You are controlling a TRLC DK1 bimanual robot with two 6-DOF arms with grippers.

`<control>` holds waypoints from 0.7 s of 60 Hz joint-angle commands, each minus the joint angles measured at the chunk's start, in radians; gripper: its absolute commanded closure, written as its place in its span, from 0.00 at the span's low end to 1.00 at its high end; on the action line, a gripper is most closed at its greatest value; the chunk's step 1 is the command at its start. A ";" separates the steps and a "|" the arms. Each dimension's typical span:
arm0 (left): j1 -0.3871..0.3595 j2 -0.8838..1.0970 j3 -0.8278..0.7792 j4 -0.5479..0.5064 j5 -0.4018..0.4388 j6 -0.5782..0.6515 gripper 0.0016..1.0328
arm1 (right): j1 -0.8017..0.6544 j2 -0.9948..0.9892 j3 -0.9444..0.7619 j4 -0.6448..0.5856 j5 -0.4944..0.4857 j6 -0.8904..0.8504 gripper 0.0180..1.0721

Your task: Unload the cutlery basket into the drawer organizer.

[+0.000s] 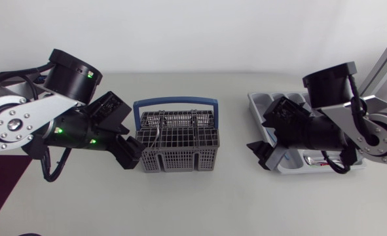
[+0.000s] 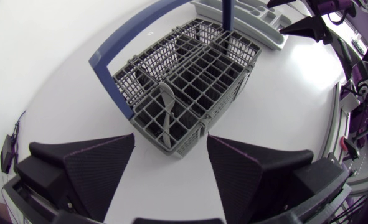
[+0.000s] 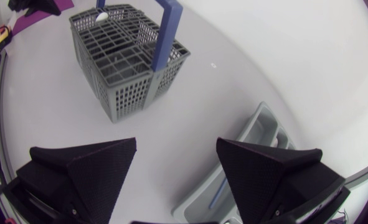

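Hovering wide open and empty at the left end of the basket, the left pincer seemed set for a pick, next needing to straddle the grey utensil.

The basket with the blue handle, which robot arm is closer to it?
Left. The left end effector sits just beside the basket; the right end effector is farther off, by the tray.
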 commanded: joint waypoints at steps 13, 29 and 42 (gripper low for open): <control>0.034 -0.033 -0.060 -0.004 -0.008 -0.013 0.06 | 0.193 0.083 0.170 -0.050 0.019 0.245 0.12; 0.046 -0.028 -0.057 0.003 -0.008 -0.024 0.06 | 0.287 0.180 0.268 -0.088 0.021 0.358 0.12; -0.002 0.029 0.020 0.006 -0.008 -0.088 0.06 | 0.290 0.191 0.265 -0.084 0.028 0.378 0.12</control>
